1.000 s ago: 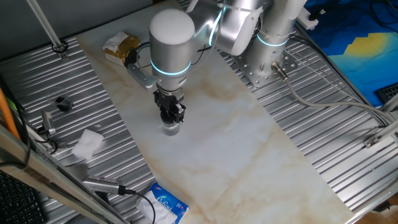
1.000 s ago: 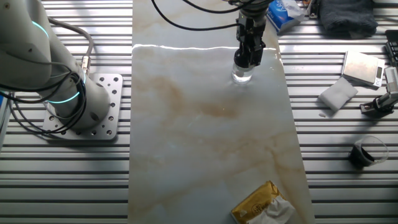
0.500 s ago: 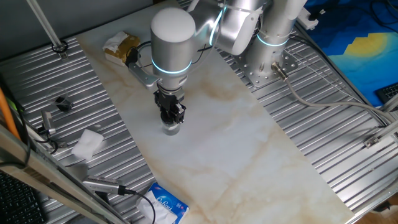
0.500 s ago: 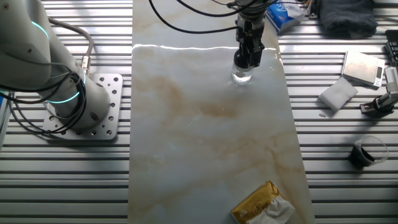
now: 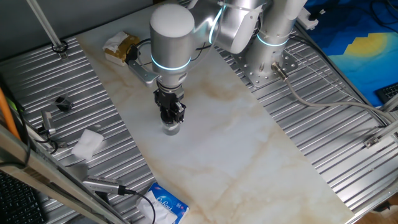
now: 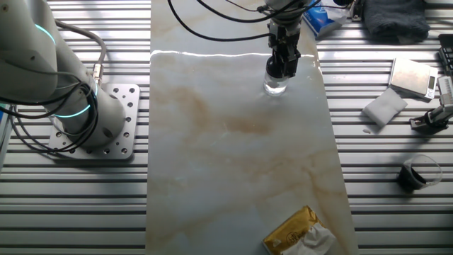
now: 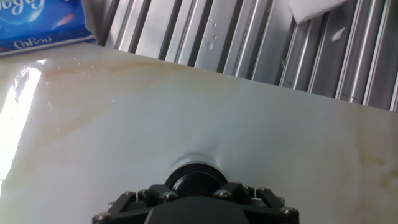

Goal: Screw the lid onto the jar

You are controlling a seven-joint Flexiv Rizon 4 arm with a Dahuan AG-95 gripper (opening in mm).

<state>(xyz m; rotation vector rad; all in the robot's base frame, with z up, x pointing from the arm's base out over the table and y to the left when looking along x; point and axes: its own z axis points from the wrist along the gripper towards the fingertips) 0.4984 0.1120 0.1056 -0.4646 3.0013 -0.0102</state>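
lid | between fingers | atop jar

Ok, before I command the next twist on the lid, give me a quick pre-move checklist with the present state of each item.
1. Gripper directly over the jar: ok, in both fixed views.
2. Lid sits under the fingers on top of the jar: ok in the hand view.
3. Fingers firmly clamped on the lid: cannot tell, contact is hidden.
4. Jar upright on the marble slab: ok.
5. Threads engaged squarely: cannot tell.
6. Blue tissue pack and white wad well away from the jar: ok.
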